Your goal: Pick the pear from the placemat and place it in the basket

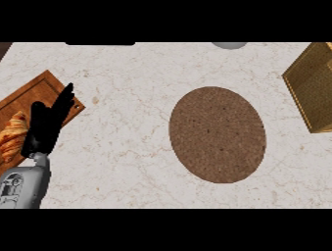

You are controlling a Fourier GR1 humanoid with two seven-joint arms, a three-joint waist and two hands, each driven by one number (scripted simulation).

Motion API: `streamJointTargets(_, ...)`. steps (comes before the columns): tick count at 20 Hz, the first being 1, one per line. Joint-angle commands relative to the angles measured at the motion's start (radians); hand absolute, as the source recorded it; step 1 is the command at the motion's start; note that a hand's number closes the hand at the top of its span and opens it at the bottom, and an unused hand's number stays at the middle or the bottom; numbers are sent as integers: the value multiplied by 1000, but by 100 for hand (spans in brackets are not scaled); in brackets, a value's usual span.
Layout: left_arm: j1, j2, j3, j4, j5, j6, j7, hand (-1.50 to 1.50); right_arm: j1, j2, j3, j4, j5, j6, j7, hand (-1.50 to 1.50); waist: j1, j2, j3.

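While the left hand (49, 125) rests open at the view's left, no pear shows on the placemat (218, 135).

Left hand: fingers straight, close together, pointing up, holding nothing. It hangs over a wooden cutting board (49, 86), croissant (13, 135) just beside it. My judgement is that it is parked out of the way, not working. Right hand: nowhere in view, state unknown. Placemat: brown oval, mid-counter (125, 147), nothing on it. Basket (320, 88): woven, at the right edge, apart from the mat and cut off by the frame; a pale patch inside is too unclear to name. Pear: possibly in the basket's hidden part or off-frame with the right hand, cannot tell which. Grey rounded object (230, 45) at the top edge, mostly cut off, unidentified.
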Motion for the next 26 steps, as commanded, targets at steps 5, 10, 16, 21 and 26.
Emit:
streamJointTargets(5, 9, -3, -5, -9, -18, 11, -8, 0, 100, -184, -57, 223, 29, -110, -256, 150, -1, -2, 1)
streamJointTargets(10, 15, -8, 10, 58, -16, 12, -76, 0, 113, -237, -67, 383, 24, -183, -455, 150, 5, 2, 0)
streamJointTargets(16, 15, 4, 11, -10, 3, -14, -14, 0, 140, -241, -74, 502, 23, -240, -560, 150, 6, -1, 1)
streamJointTargets(21, -28, -6, 13, 52, -11, 2, -50, 0, 158, -208, -53, 625, 66, -353, -622, 150, 8, 3, 1)
streamJointTargets(26, -6, -19, -8, 9, -11, -5, -13, 0, 143, -236, -177, 744, -35, -313, -596, 150, 9, 2, 1)
